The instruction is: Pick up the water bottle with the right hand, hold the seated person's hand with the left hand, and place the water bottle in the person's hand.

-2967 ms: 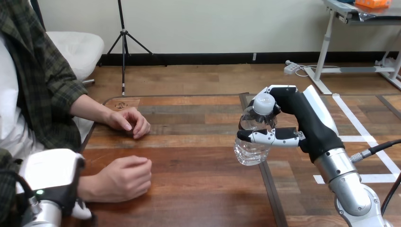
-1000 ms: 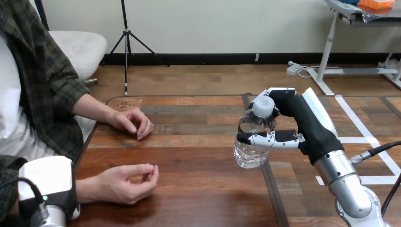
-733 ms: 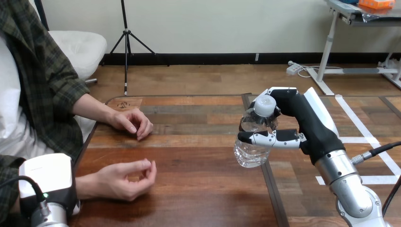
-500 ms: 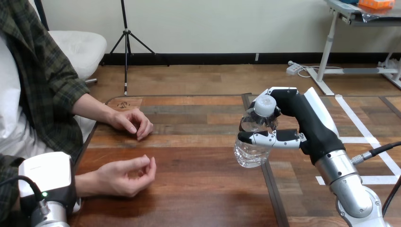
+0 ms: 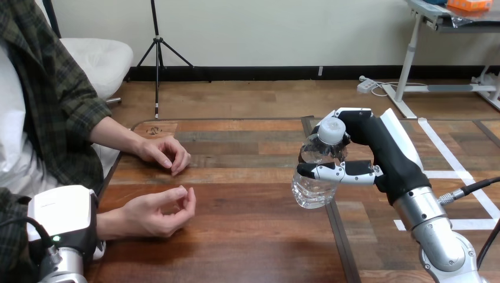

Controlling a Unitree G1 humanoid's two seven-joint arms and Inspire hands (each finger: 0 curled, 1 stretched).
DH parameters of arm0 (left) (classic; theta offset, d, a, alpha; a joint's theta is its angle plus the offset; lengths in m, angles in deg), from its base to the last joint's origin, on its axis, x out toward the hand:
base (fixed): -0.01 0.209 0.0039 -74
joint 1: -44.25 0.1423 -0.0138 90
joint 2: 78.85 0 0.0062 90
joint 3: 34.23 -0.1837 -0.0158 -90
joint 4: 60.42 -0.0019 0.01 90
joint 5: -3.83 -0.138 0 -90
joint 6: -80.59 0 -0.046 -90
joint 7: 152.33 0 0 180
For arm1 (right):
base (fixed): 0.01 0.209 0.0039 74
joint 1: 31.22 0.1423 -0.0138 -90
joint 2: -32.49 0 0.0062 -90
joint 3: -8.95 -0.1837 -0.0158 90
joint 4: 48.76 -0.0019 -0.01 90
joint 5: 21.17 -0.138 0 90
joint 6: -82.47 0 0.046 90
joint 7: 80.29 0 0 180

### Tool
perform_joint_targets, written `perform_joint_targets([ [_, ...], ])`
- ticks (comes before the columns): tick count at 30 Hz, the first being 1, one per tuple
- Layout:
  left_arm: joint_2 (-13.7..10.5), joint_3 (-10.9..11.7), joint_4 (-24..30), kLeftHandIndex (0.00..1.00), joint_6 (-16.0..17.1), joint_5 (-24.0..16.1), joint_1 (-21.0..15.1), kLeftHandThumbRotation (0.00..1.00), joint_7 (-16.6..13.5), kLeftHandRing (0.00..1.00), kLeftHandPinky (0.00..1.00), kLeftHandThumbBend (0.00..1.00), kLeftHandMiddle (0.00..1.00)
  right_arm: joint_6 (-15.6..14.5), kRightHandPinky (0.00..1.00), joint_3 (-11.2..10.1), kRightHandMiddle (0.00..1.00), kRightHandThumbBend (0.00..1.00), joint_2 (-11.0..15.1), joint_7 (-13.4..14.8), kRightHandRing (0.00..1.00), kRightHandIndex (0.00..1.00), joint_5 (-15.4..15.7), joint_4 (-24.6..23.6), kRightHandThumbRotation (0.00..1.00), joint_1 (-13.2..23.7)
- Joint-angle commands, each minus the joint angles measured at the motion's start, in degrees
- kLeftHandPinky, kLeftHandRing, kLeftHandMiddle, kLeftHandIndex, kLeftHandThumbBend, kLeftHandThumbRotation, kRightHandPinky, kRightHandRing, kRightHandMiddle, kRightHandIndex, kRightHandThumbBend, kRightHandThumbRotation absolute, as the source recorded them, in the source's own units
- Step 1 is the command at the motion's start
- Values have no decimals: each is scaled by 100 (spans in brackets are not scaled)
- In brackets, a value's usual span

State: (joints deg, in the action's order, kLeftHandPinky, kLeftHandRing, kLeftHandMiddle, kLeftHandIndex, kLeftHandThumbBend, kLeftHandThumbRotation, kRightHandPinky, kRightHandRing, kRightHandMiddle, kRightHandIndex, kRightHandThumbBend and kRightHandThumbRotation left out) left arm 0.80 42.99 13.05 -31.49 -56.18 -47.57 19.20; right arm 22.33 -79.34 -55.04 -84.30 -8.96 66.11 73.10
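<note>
Grip first: the robot's right hand (image 5: 371, 147) is curled round a clear plastic water bottle (image 5: 311, 187) with a white cap. Its thumb crosses the front of the body and its other fingers wrap behind the neck. That pinch holds the water bottle nearly upright in the air, right of the middle of the brown wooden tabletop (image 5: 247, 236) and well apart from the person.

The person's nearer hand (image 5: 154, 212) rests on its side near the tabletop's left edge. It is loosely cupped, with the opening turned up and toward the bottle, a likely pose for receiving it. The person's farther hand (image 5: 160, 150) lies on the wood beyond it and takes no part.

The robot's left hand (image 5: 59, 215) sits at the wrist of the nearer hand, probably to steady it. Its white back faces the camera, so whether it clasps that wrist cannot be told.

The pickup looks done, and the carry leftward and down into the cupped palm remains. The person's fingers may need to open wider, and the thin plastic could buckle under a hard squeeze.
</note>
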Motion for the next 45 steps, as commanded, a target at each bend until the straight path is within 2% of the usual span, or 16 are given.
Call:
perform_joint_targets([
  [1, 31, -250, -349, 68, 184, 178, -93, 0, 27, 63, 59, 81, 68, 130, 39, -131, 46, 67, 76, 67, 43, 42, -65, -321, 0, 285],
  [9, 90, -305, -476, 65, 480, 430, -151, 0, -83, 62, 58, 81, 66, 104, 39, -143, 46, 67, 118, 54, 43, 42, -48, -373, 0, 252],
  [19, 127, -406, -562, 63, 708, 548, -189, 0, -239, 60, 57, 82, 63, 104, 39, -174, 46, 67, 141, -10, 43, 42, -137, -396, 0, 259],
  [22, 149, -435, -646, 62, 800, 560, -207, 0, -369, 59, 56, 82, 62, 109, 39, -182, 46, 68, 145, -19, 43, 42, -148, -412, 0, 252],
  [29, 168, -407, -929, 60, 1411, 772, -227, 0, -1038, 56, 53, 83, 60, 75, 39, -187, 46, 69, 156, 8, 43, 42, -87, -443, 0, 272],
  [36, 221, -360, -1067, 59, 1778, 1034, -234, 0, -1390, 54, 51, 81, 58, 80, 39, -190, 46, 69, 153, -25, 43, 42, -130, -451, 0, 290],
  [42, 272, -388, -1158, 57, 1993, 1082, -244, 0, -1778, 51, 48, 80, 55, 81, 39, -182, 46, 68, 140, -45, 43, 42, -147, -436, 0, 325],
  [45, 275, -410, -1175, 57, 2079, 1115, -249, 0, -1879, 49, 46, 80, 54, 33, 39, -178, 46, 68, 138, -49, 43, 42, -131, -480, 0, 335],
])
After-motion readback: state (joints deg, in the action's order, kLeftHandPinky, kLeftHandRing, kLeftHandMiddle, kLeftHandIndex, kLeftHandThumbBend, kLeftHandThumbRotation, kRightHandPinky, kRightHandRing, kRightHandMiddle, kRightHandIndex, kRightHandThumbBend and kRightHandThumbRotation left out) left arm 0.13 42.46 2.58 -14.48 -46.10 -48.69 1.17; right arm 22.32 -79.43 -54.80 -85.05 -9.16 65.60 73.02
